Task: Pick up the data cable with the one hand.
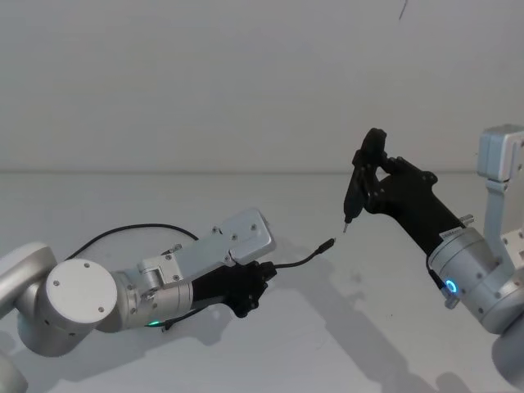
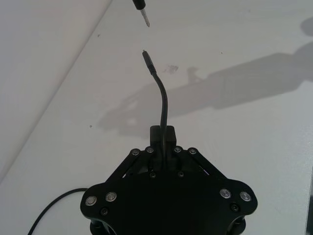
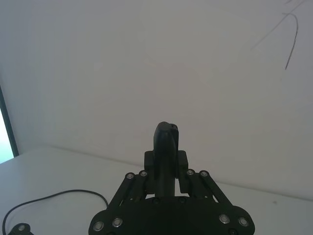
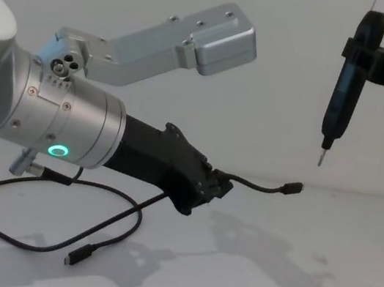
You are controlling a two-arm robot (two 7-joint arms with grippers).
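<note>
The data cable (image 1: 300, 261) is thin and black. My left gripper (image 1: 260, 282), black on a silver wrist with a green ring, is shut on it just above the table. A short stretch juts forward from the fingers (image 2: 163, 131), ending in a small plug (image 4: 292, 188) held in the air. The rest of the cable (image 4: 47, 244) loops slack on the table behind the wrist, its other plug (image 4: 79, 257) lying flat. My right gripper (image 1: 367, 176) is raised at the right, shut on a slim pen-like tool (image 4: 345, 74) whose tip hangs just above the free plug.
The white table (image 1: 344, 327) runs back to a plain white wall. A silver camera bracket (image 4: 195, 44) sticks up over the left wrist. A grey bracket (image 1: 501, 155) stands at the far right edge.
</note>
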